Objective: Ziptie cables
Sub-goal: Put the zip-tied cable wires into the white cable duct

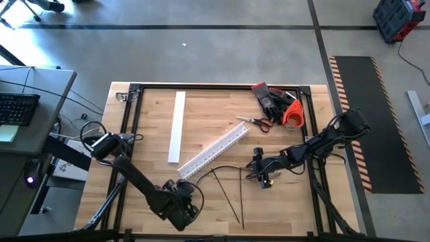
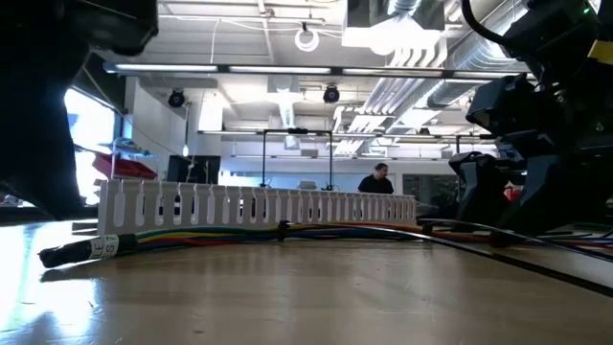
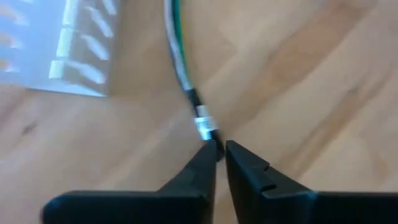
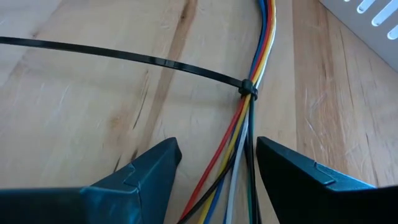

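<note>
The cables (image 1: pixel 218 167), a bundle of coloured wires, lie on the table in front of the white slotted channel (image 2: pixel 259 203). Two black zipties are looped round the bundle, their heads (image 4: pixel 247 89) against the wires and their tails lying flat. The two tails reach toward the table's near edge. My right gripper (image 4: pixel 217 155) is open, one finger on each side of the bundle, touching nothing. My left gripper (image 3: pixel 221 152) is all but shut, its tips at the cables' dark, labelled end (image 3: pixel 204 127). My left gripper has its fingertips (image 3: pixel 208 158) right at the tip of the cables' sleeved end (image 3: pixel 214 146). I cannot tell whether they touch it. In the low view that end (image 2: pixel 72 252) lies flat on the table.
The flat white strip (image 1: pixel 177 126) lies left of the channel (image 1: pixel 215 151). Scissors (image 1: pixel 255 122), dark gloves (image 1: pixel 269 99) and an orange roll (image 1: pixel 293 114) sit at the far right corner. A black frame (image 1: pixel 131 121) borders the table. A person (image 2: pixel 375 178) shows far behind.
</note>
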You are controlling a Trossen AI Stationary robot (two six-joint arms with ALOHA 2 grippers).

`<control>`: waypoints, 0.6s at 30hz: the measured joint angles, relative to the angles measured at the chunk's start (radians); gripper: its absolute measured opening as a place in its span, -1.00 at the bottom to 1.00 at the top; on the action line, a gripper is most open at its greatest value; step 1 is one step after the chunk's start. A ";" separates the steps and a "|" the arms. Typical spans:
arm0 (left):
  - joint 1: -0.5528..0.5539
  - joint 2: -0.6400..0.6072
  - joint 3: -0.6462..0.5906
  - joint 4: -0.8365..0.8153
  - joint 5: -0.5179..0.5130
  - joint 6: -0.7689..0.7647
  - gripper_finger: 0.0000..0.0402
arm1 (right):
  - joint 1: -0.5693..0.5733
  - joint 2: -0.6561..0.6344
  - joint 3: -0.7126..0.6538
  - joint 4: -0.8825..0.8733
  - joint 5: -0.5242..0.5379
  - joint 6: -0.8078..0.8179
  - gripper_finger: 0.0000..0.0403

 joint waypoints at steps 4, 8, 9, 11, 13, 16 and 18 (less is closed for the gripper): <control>0.012 0.014 -0.057 0.102 -0.008 -0.022 -0.63 | 0.000 0.000 0.000 0.001 0.000 0.000 0.05; 0.033 0.022 -0.097 0.175 -0.008 -0.089 -0.33 | 0.000 0.000 0.000 0.002 0.000 0.000 0.05; 0.037 0.024 -0.104 0.178 0.000 -0.101 -0.28 | 0.000 0.000 -0.001 0.002 0.001 0.000 0.05; 0.039 0.025 -0.114 0.178 0.008 -0.115 -0.23 | 0.000 0.000 -0.001 0.002 -0.001 0.000 0.05; 0.039 0.027 -0.120 0.179 0.006 -0.107 -0.26 | 0.000 0.000 -0.001 0.001 0.001 0.000 0.05; 0.038 0.028 -0.120 0.172 0.022 -0.060 -0.47 | 0.000 0.000 0.000 -0.012 0.001 0.000 0.05; 0.038 0.029 -0.121 0.163 0.033 -0.010 -0.70 | 0.000 0.000 0.001 -0.025 0.016 0.012 0.05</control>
